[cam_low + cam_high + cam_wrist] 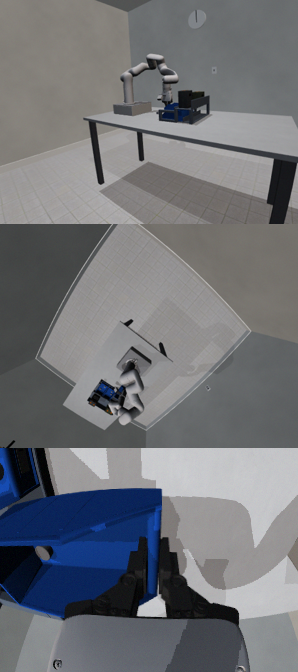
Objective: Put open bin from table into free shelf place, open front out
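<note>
The blue open bin (121,389) (85,588) is beside the row, at its side nearer the arm. My gripper (167,104) (153,549) is shut on the upright end wall of this bin, one finger inside and one outside. A round hole in the bin's side wall shows grey. The bin's far end runs into shadow at the left of the wrist view. Two more blue bins (102,387) (109,393) stand side by side on the shelf (191,117). The free place is mostly hidden by the arm, and I cannot tell the held bin's height above the shelf's floor.
Dark boxes (93,403) (185,99) stand on the rear, higher part of the shelf, beside a raised back board (201,102). A dark shelf post (44,470) is close to the held bin's upper left side. The arm's base block (125,358) (123,109) stands on the same table.
</note>
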Controlling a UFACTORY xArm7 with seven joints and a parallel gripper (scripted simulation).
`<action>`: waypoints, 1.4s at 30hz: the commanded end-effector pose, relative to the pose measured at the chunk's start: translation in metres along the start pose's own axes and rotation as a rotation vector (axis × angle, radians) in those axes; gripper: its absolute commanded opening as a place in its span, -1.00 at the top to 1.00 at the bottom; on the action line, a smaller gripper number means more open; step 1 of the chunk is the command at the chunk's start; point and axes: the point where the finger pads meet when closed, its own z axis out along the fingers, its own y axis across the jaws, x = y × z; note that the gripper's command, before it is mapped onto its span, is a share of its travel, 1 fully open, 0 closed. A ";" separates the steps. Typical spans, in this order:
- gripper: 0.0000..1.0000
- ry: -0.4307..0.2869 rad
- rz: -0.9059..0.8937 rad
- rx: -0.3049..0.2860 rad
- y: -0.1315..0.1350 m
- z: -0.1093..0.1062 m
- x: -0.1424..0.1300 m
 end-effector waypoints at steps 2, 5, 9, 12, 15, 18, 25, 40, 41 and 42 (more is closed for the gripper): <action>1.00 -0.001 0.000 0.003 -0.009 -0.001 0.000; 1.00 -0.001 0.000 0.003 -0.011 -0.001 0.000; 1.00 -0.001 0.000 0.003 -0.011 -0.001 0.000; 1.00 -0.001 0.000 0.003 -0.011 -0.001 0.000; 1.00 -0.001 0.000 0.003 -0.011 -0.001 0.000; 1.00 -0.001 0.000 0.004 -0.017 -0.001 0.000; 1.00 -0.001 0.000 0.004 -0.021 -0.001 0.000; 1.00 -0.001 0.000 0.004 -0.031 -0.001 0.000; 1.00 -0.001 0.000 0.004 -0.031 -0.001 0.000; 1.00 -0.001 0.000 0.004 -0.031 -0.001 0.000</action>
